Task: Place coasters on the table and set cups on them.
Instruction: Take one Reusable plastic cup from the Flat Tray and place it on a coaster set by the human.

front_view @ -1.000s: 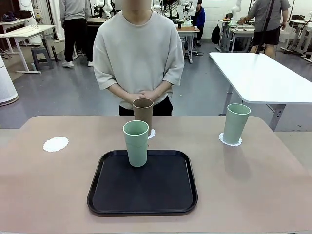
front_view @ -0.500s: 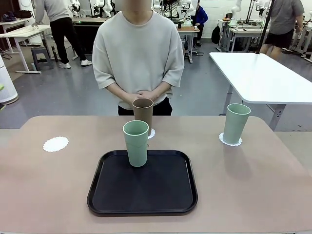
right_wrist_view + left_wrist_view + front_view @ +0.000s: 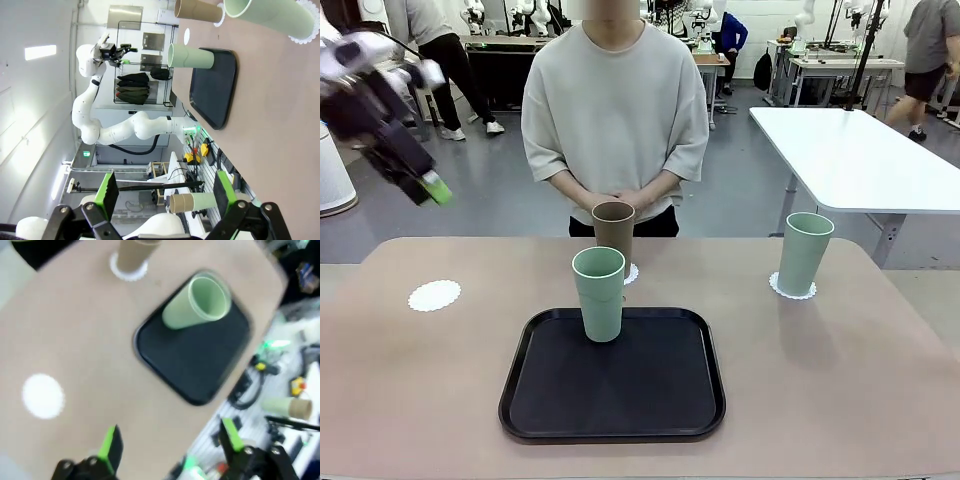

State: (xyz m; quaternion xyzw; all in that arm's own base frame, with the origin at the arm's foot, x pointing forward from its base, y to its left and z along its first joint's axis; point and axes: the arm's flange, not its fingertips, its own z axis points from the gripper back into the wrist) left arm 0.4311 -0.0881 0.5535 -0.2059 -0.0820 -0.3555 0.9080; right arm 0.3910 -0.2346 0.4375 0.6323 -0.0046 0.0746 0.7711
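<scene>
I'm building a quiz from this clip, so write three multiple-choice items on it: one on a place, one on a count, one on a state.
1. Where does the mint cup nearest the camera stand?
A. on the black tray
B. on a coaster
C. on the white table

2. How many coasters bear a cup?
A. none
B. two
C. three

3. How do the jaws of the left gripper stand?
A. shut on a cup
B. shut on nothing
C. open and empty

Answers:
1. A, its base rests on the tray's far edge.
2. B, the brown cup and the right mint cup each sit on one, while the left coaster lies bare.
3. C, the left wrist view shows bare table between its parted fingers.
</scene>
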